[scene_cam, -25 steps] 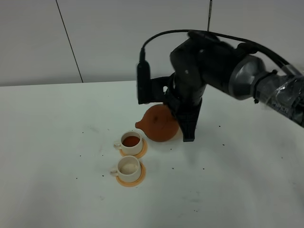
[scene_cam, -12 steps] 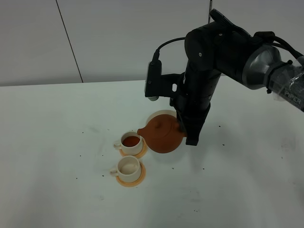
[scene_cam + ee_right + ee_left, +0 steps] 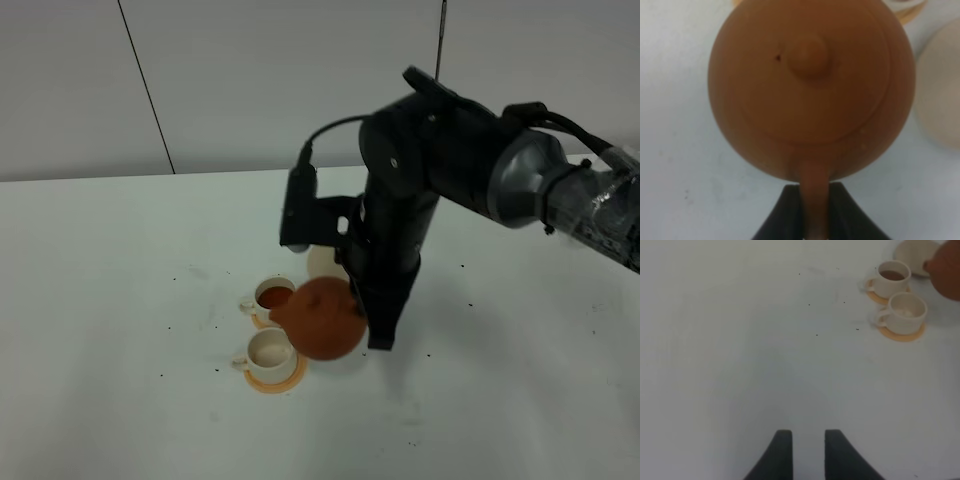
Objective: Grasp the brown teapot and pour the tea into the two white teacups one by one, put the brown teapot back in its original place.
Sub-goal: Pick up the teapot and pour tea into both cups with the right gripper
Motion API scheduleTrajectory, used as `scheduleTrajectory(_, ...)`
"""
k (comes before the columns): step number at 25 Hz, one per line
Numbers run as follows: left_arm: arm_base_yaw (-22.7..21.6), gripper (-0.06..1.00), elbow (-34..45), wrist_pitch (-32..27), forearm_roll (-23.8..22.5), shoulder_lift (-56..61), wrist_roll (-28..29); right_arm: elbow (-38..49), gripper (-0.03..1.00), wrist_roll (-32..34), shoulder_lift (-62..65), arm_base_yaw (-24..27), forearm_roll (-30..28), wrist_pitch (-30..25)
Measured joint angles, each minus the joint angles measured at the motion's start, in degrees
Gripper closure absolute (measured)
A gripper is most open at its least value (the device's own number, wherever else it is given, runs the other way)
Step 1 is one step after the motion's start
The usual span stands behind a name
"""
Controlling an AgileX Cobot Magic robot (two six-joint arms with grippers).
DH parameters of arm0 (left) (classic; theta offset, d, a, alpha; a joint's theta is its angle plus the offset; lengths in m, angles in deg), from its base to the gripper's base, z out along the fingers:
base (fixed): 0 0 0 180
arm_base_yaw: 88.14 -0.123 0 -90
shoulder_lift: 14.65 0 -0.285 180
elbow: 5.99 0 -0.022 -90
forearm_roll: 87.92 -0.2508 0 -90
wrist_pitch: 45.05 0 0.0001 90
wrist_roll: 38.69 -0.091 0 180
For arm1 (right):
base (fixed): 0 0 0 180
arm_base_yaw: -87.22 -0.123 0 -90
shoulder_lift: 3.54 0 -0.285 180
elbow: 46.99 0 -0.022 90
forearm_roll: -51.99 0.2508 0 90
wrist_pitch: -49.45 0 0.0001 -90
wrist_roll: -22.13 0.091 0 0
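The brown teapot (image 3: 320,320) hangs above the table, its spout pointing left between the two white teacups. My right gripper (image 3: 364,318) is shut on its loop handle (image 3: 815,200), and the knobbed lid (image 3: 810,52) faces the right wrist camera. The far teacup (image 3: 275,298) holds dark tea. The near teacup (image 3: 270,350) looks pale inside. Both stand on orange coasters. Behind the teapot lies the cream trivet (image 3: 322,262), partly hidden. My left gripper (image 3: 807,447) hovers over bare table far from the cups, open a narrow gap, with nothing between its fingers.
The white table (image 3: 120,300) carries scattered dark specks around the cups. My right arm (image 3: 440,160) reaches in from the right and arches high over the trivet. A pale wall stands behind the table's back edge.
The right arm has carried the teapot forward and to the left, from beside the far cup to next to the near cup. The trivet behind it has come into view.
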Motion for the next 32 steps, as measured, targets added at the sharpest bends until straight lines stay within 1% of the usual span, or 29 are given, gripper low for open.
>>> scheduleTrajectory(5,0.0,0.71,0.0,0.0,0.0,0.0,0.0,11.03,0.87,1.19,5.93,0.0,-0.02,7.97)
scheduleTrajectory(7,0.0,0.71,0.0,0.0,0.0,0.0,0.0,13.87,0.87,1.94,7.91,0.0,0.03,10.72)
scheduleTrajectory(9,0.0,0.71,0.0,0.0,0.0,0.0,0.0,15.42,0.87,2.06,8.65,0.0,0.15,12.35)
scheduleTrajectory(16,0.0,0.71,0.0,0.0,0.0,0.0,0.0,16.05,0.87,2.23,8.65,0.0,1.18,14.88)
scheduleTrajectory(24,0.0,0.71,0.0,0.0,0.0,0.0,0.0,16.05,0.87,0.28,7.25,0.0,4.15,14.84)
scheduleTrajectory(32,0.0,0.71,0.0,0.0,0.0,0.0,0.0,16.05,0.87,0.21,6.22,0.0,4.83,14.72)
